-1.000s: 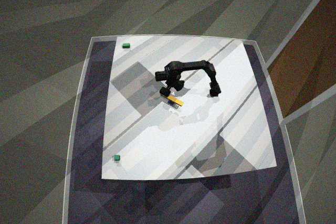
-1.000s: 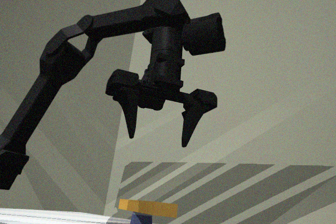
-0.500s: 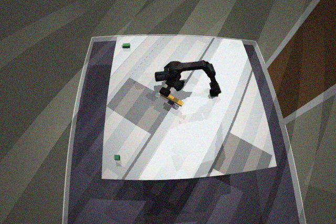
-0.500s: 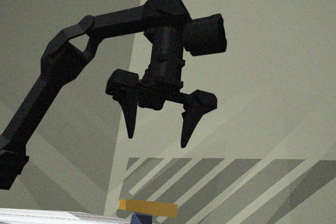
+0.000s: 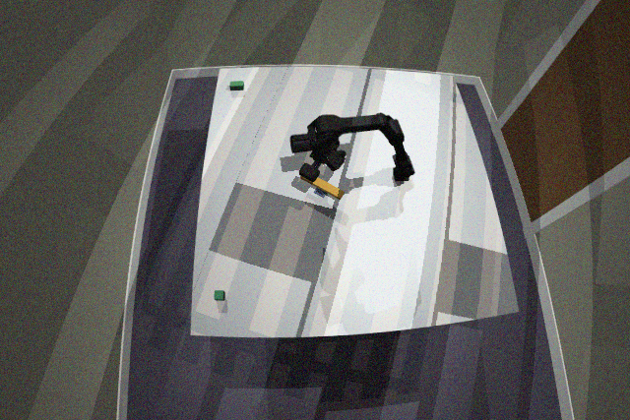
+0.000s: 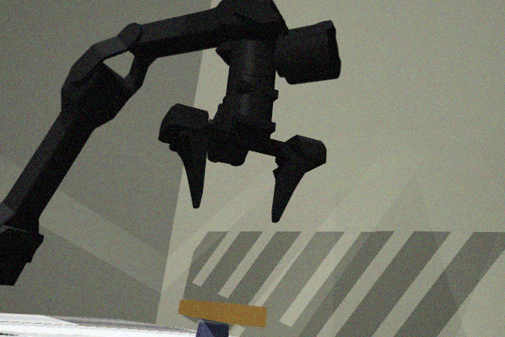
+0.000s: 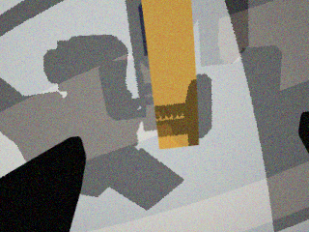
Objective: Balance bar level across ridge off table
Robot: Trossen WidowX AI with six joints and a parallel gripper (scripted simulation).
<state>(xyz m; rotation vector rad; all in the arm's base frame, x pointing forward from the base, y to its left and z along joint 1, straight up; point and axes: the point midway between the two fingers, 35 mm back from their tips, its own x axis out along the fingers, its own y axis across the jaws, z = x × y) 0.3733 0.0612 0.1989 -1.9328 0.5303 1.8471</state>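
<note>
The orange bar (image 5: 328, 186) (image 6: 222, 313) (image 7: 171, 58) lies across the dark blue ridge (image 5: 319, 192) (image 6: 211, 330) (image 7: 143, 29). In the exterior view both bar ends stick out past the ridge with a gap beneath them, and the bar slopes slightly down to the right in the picture, as the table edge does; I cannot tell if it is exactly level. My gripper (image 6: 235, 214) is open and empty, well above the bar, its fingers pointing down and touching nothing. The wrist view shows a black fingertip on either side of the bar's near end. The ridge's foot is hidden in the exterior view.
A green block (image 5: 236, 86) lies near the table's far left corner, and another green block (image 5: 219, 295) lies toward the near left in the top view. The arm's base stands to the right of the bar there. Striped shadows cross the table.
</note>
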